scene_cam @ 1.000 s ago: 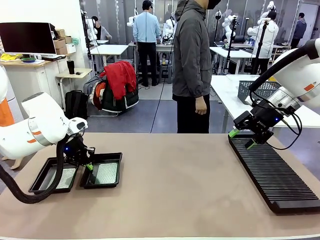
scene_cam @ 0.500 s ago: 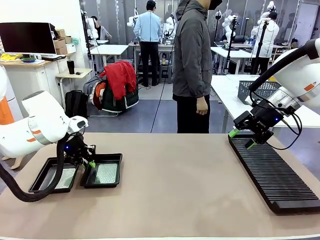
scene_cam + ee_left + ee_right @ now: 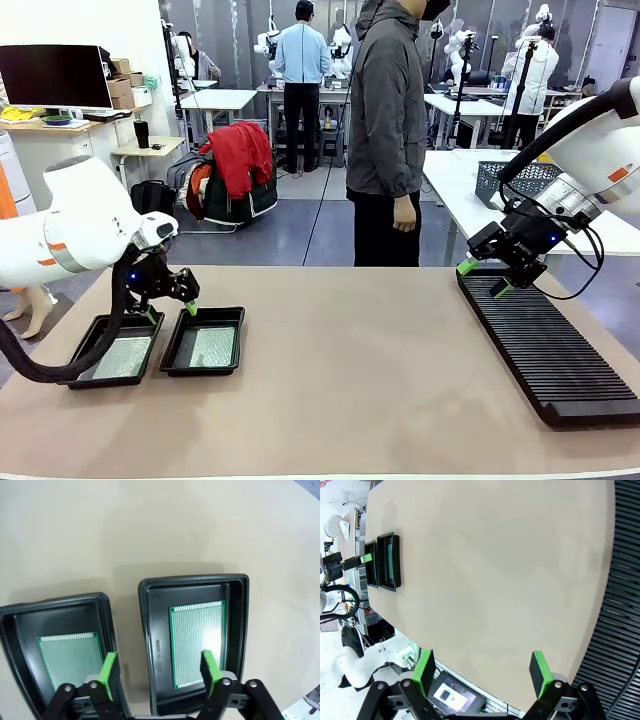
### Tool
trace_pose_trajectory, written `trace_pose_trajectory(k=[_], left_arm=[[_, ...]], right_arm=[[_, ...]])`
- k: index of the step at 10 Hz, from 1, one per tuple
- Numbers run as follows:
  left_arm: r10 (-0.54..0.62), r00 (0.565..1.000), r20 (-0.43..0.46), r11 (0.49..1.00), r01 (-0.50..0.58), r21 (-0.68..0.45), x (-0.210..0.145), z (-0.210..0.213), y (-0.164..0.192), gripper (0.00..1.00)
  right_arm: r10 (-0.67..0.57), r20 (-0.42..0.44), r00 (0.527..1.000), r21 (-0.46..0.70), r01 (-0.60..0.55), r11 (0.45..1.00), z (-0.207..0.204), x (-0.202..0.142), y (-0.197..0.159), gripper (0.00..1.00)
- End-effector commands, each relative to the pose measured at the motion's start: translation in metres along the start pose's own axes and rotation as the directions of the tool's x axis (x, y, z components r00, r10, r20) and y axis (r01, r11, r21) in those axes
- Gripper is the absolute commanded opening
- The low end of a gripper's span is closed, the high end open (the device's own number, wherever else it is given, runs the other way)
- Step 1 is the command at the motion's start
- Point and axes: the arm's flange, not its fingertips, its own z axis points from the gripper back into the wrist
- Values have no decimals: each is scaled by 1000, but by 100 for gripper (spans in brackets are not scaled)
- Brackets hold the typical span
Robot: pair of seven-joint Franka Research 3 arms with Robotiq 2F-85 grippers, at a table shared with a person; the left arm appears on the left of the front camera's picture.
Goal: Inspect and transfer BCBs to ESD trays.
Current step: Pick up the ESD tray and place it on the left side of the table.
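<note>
The left claw [image 3: 157, 667] hangs spread wide and empty above the two black trays [image 3: 240, 625], touching nothing. A green board [image 3: 197, 645] lies flat in each tray (long sides along the tray's length). A second ago this claw sat low at the right-hand tray; it has since lifted clear. The right claw [image 3: 482, 278] stands open over the ribbed rack [image 3: 550, 345].

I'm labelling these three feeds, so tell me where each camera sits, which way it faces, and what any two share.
Front view: fixed between the arms, facing across the table at the standing person; both arms show, left gripper above the ESD trays, right gripper over the slotted rack.
Left wrist view: looks down past open fingers at both trays, a BCB in each.
Right wrist view: looks across the table past open fingers; rack at the picture's right.
Shared: all three show the trays.
</note>
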Motion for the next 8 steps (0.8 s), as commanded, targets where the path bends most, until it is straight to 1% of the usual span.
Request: trace_pose_trajectory(k=[1,3,5,8], left_arm=[[-5,999,-41,998,7,67,-9,27,-5,100],[-6,996,-86,991,17,135,-17,51,-10,100],[-20,995,-100,981,39,192,-24,69,-14,100],[-24,992,-126,970,53,237,-28,84,-19,100]], right_arm=[[-23,10,1000,-5,23,1000,-1,0,2,100],[-23,10,1000,-5,23,1000,-1,0,2,100],[-23,10,1000,-5,23,1000,-1,0,2,100],[-23,10,1000,-5,23,1000,-1,0,2,100]])
